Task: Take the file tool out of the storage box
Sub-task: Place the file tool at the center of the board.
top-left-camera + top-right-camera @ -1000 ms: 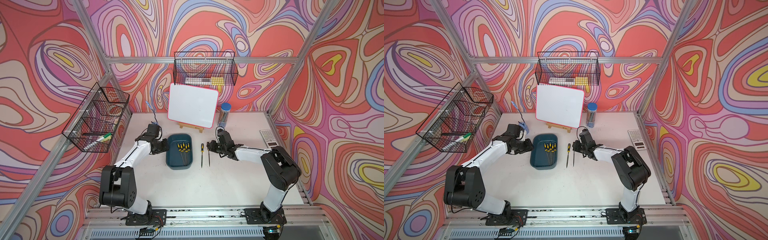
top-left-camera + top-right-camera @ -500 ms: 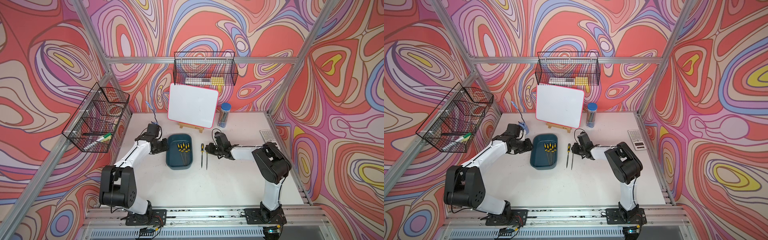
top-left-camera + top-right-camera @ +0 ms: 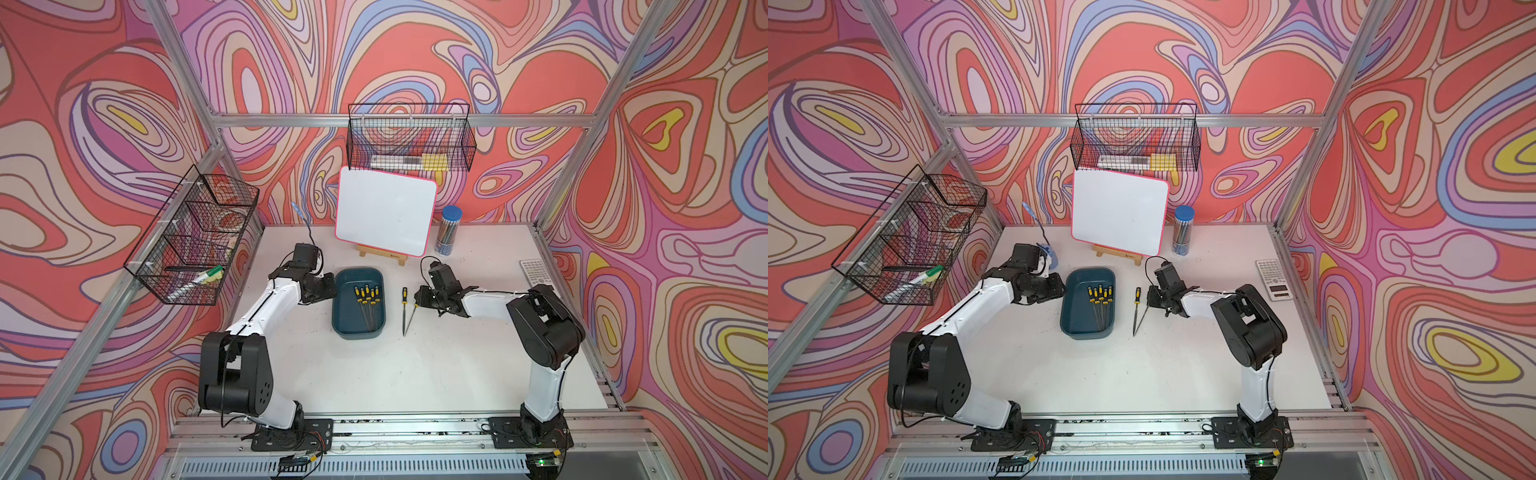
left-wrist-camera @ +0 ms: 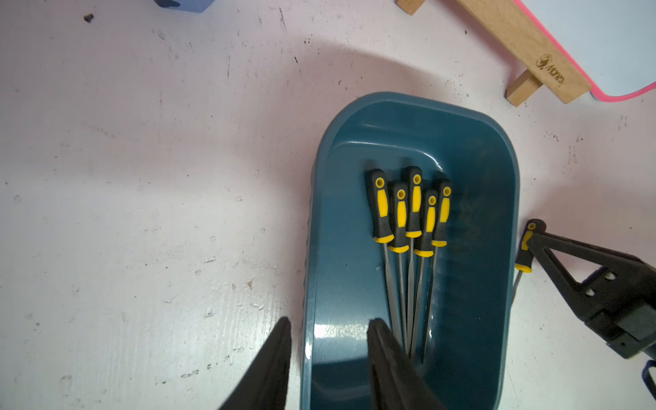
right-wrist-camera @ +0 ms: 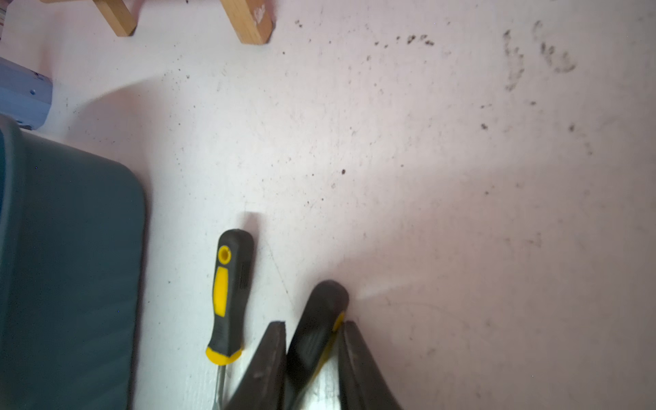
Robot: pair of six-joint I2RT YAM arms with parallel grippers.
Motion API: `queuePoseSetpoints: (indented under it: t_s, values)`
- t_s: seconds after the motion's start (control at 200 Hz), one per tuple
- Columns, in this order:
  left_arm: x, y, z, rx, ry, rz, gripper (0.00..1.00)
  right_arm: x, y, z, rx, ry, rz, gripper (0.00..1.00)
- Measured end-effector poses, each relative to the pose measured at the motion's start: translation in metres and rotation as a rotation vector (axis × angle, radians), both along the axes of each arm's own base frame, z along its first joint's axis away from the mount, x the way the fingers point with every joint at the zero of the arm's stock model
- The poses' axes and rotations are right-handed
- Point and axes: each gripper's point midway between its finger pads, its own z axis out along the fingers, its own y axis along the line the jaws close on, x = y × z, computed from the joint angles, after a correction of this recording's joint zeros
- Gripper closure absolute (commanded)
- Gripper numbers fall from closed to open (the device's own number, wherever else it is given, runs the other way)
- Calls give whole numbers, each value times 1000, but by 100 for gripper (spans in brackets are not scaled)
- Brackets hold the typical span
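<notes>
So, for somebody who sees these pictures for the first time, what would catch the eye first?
The swirling red, pink and purple walls around the whole cell dominate. On the white table the teal storage box holds five yellow-and-black files. Two more files lie beside it, toward the right arm, and the right gripper has its jaws around one handle.

Bright, even overhead light is filling both top views; arms are casting soft shadows on the table (image 3: pixel 415 374). Glare is showing on the storage box (image 4: pixel 319 332) floor. Right wrist view is looking soft, file tool (image 5: pixel 316 330) smearing, probably motion blur. Wide-angle stretch is showing at edges.
</notes>
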Motion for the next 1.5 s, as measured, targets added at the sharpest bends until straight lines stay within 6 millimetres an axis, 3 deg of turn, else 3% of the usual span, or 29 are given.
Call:
queuePoseSetpoints:
  t_s: [0.155, 0.3, 0.521, 0.701, 0.761, 0.906, 1.197, 1.502]
  values:
    - [0, 0, 0, 1, 0, 0, 59, 1, -3, 2, -6, -4, -4, 87]
    - [0, 0, 0, 1, 0, 0, 59, 1, -4, 1, 4, -4, -5, 99]
    - [0, 0, 0, 1, 0, 0, 59, 0, -5, 2, 159, 1, 13, 100]
    - [0, 0, 0, 2, 0, 0, 59, -3, -6, 1, 312, 28, 21, 85]
    - [0, 1, 0, 5, -1, 1, 59, -3, -7, 1, 320, 31, 17, 74]
    - [0, 2, 0, 15, -3, -3, 59, -1, -11, 3, 289, 14, 9, 66]
    - [0, 2, 0, 16, -4, -5, 59, 0, -40, 2, 99, 1, -40, 66]
    - [0, 2, -1, 16, -1, -5, 59, -3, -33, 9, 54, 25, 39, 72]
